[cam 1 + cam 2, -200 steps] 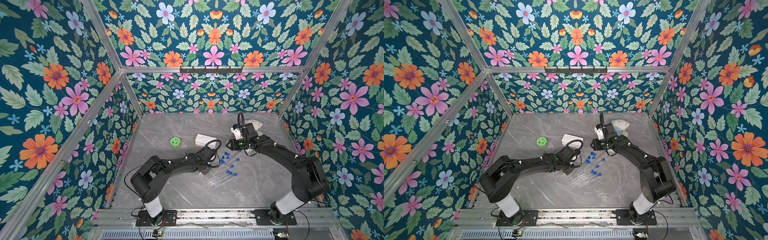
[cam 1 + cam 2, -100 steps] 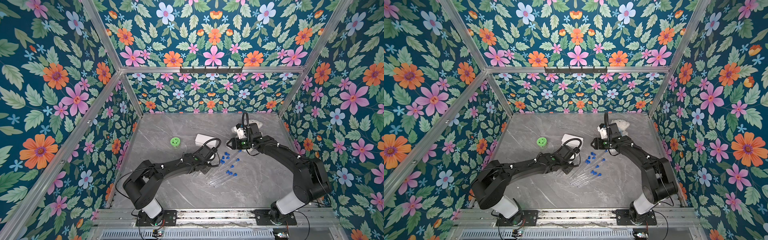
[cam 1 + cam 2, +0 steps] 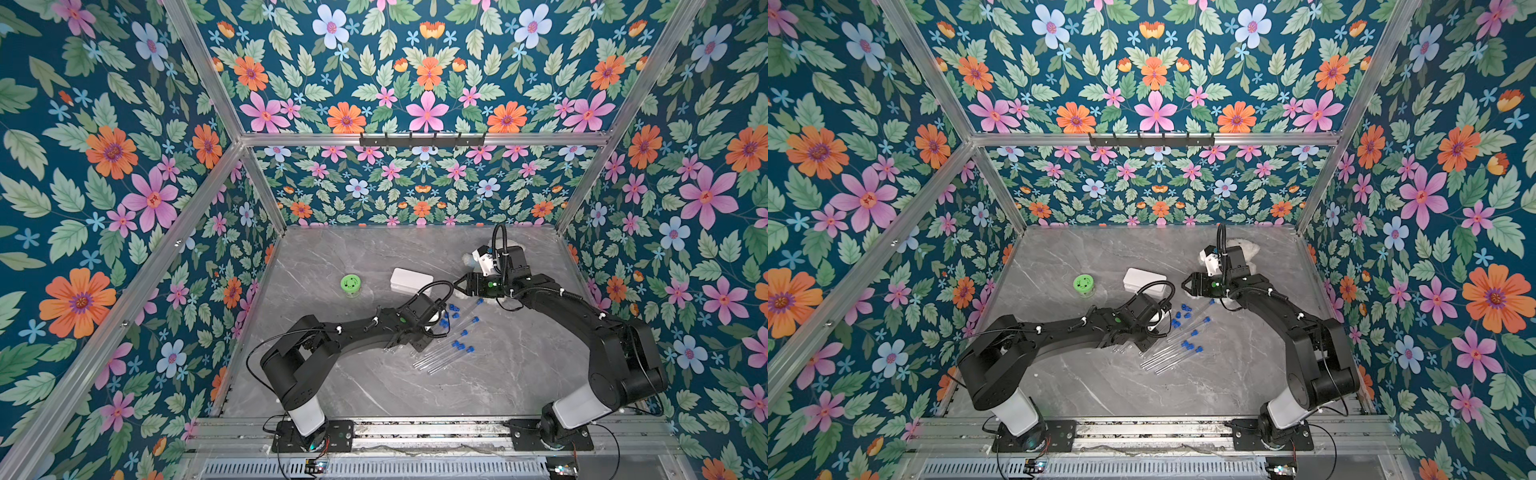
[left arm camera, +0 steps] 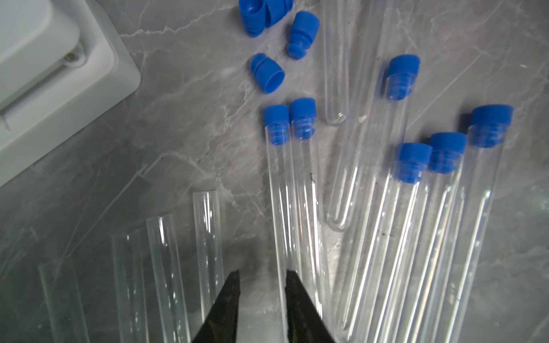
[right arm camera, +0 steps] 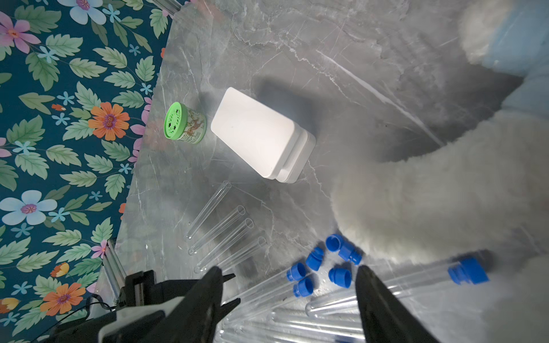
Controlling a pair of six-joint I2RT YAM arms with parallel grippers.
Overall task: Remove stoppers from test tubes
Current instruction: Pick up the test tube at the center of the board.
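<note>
Four stoppers (image 4: pixel 267 74) lie loose near the middle of the tabletop (image 3: pixel 374 257), beside four opened test tubes (image 4: pixel 166 267). The right gripper (image 5: pixel 288 268) has just spread its fingers wide and is empty, so it presumably dropped a stopper. The left gripper (image 4: pixel 263 271) has its fingers slightly parted and is also empty. Several tubes are still capped.

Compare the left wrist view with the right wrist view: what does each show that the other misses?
Left wrist only: six stoppered test tubes with caps in frame; the right wrist catches three. Right wrist only: the green-lidded jar, the white fluffy thing, the floral wall and the right gripper, open and empty. Both: the white box, four uncapped tubes and loose stoppers.
</note>
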